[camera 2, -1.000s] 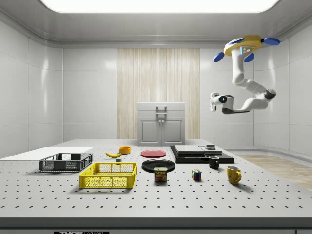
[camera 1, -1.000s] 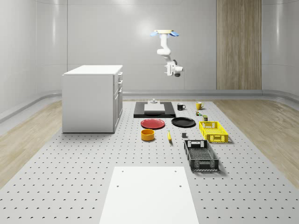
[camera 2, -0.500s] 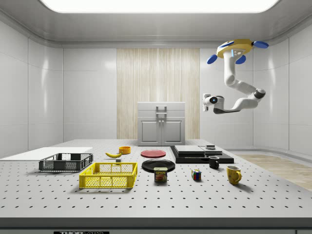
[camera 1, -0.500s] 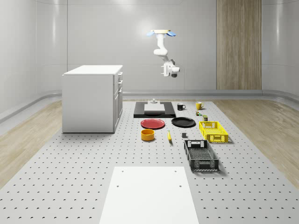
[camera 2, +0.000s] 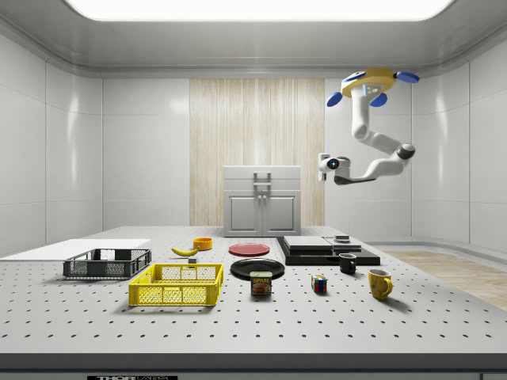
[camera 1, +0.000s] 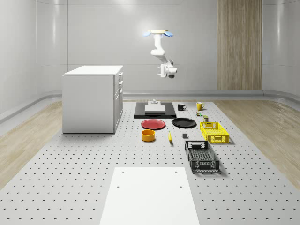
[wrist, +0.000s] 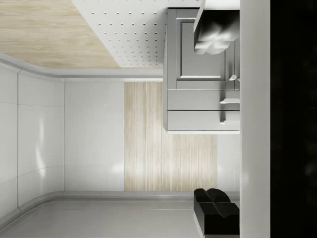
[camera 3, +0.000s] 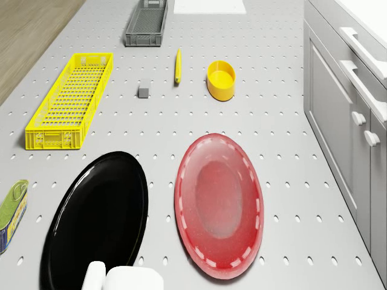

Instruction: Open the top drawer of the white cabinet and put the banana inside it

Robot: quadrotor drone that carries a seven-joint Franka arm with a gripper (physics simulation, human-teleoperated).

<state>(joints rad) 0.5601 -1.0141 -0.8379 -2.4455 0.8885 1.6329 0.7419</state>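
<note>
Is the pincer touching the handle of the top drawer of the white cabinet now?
Apart. In the side view the pincer hangs in the air to the right of the white cabinet, with bare wall between them.

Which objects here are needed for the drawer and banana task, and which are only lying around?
Needed: white cabinet, its top drawer, banana, gripper hanging from the hovering drone.

Lying around: red plate, black plate, yellow bowl, yellow crate, black crate, two mugs, can.
</note>
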